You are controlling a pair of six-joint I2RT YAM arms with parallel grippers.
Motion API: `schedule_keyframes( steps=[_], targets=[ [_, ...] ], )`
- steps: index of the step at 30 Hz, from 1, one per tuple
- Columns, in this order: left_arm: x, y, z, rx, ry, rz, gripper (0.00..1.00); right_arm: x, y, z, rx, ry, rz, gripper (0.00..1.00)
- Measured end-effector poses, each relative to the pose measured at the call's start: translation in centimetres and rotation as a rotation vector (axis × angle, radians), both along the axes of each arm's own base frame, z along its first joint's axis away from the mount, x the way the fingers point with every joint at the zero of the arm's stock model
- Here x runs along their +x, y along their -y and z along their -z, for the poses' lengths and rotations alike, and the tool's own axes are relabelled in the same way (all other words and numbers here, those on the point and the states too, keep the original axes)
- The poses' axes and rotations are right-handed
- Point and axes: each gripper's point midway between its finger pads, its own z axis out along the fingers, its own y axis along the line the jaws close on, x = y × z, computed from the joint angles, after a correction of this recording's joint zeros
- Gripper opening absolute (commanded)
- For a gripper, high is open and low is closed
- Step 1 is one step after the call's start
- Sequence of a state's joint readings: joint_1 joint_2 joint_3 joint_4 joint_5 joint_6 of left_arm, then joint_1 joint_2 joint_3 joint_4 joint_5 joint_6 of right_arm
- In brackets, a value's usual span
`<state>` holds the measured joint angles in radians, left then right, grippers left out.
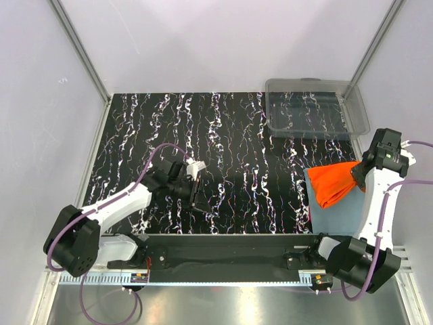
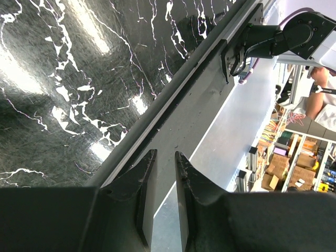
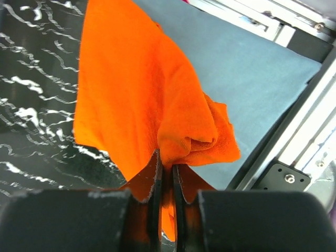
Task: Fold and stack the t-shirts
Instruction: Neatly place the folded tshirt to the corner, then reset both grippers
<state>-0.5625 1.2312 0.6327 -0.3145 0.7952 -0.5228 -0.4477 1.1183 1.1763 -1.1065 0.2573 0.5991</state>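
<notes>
The step in hand looks like the stacking. The right tool (image 3: 165, 169) is clamped on a bunched corner of the orange t-shirt (image 3: 139, 94), with the cloth pinched between its fingers. It holds the shirt over the blue-grey t-shirt (image 1: 338, 218), which lies flat as a folded rectangle at the lower right of the top view, near the front edge of the worktop (image 1: 237, 135).

The orange shirt seems part-folded rather than neat. Several layers gather at the grip and fan out away from it. In the top view its long axis runs on a diagonal, from the tool at the right edge down and left across the blue-grey one. Whether its free end rests on the blue-grey cloth or hangs just above it, I cannot tell. In the wrist view it widens from the pinch at bottom centre towards the upper left. The blue-grey shirt's edges sit roughly square to the worktop's front edge, and its longer side is hard to judge.

The next move probably calls for lowering the orange bundle, drawing it flat so its edges match the shirt beneath, and then letting go.

The left tool (image 2: 165, 163) sits well apart at centre left of the top view, its fingers a narrow gap apart with nothing between them. The clear bin (image 1: 308, 82) stands at the upper right.
</notes>
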Motion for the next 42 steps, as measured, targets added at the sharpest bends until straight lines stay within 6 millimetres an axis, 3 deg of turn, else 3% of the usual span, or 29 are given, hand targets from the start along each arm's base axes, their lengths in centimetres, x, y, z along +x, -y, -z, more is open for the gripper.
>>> schedule_keyframes(
  steps=[3,6,8,11,12,16,19,21,24,28,31,36,39,42],
  targets=[
    [-0.2,0.0,0.0,-0.002,-0.004,0.004,0.24,-0.5,0.1,0.6,-0.004,-0.021,0.014,0.01],
    [-0.3,-0.1,0.0,-0.003,-0.007,0.007,0.24,-1.0,0.4,1.2,-0.005,-0.046,0.031,0.15],
    [-0.4,-0.1,0.0,-0.005,-0.006,0.008,0.24,-1.3,0.7,1.4,-0.007,-0.060,0.046,0.43],
    [-0.5,-0.2,0.0,-0.007,-0.005,0.009,0.24,-2.4,1.5,1.7,-0.015,-0.092,0.071,0.58],
    [-0.6,-0.2,0.0,-0.007,-0.005,0.010,0.24,-2.9,2.1,1.6,-0.019,-0.098,0.094,0.98],
    [-0.8,-0.4,0.0,-0.010,-0.002,0.010,0.24,-4.5,4.1,-0.1,-0.052,-0.113,0.142,0.99],
    [-1.0,-0.5,-0.2,-0.015,0.009,0.012,0.24,-2.9,4.2,-2.5,-0.063,-0.036,0.112,1.00],
    [-1.0,-0.5,-0.3,-0.019,0.015,0.011,0.24,-1.6,3.0,-3.2,-0.054,0.002,0.059,1.00],
    [-0.9,-0.5,-0.4,-0.022,0.020,0.007,0.25,0.9,-1.4,-3.1,-0.013,0.025,-0.104,1.00],
    [-0.8,-0.6,-0.6,-0.025,0.031,0.002,0.28,3.4,-10.2,-2.7,0.073,0.067,-0.380,1.00],
    [-0.9,-0.8,-1.1,-0.043,0.064,-0.026,0.29,3.1,-16.6,-1.8,0.151,0.084,-0.554,1.00],
    [-1.9,-1.9,-0.3,-0.073,0.072,-0.136,0.43,1.4,-27.0,0.8,0.282,0.082,-0.848,1.00],
    [-2.3,-2.7,0.8,-0.080,0.054,-0.230,0.48,0.7,-30.2,3.4,0.352,0.076,-0.915,1.00],
    [-2.5,-3.5,1.2,-0.119,0.070,-0.328,0.50,-0.3,-31.3,6.3,0.434,0.087,-0.920,1.00]
  ],
)
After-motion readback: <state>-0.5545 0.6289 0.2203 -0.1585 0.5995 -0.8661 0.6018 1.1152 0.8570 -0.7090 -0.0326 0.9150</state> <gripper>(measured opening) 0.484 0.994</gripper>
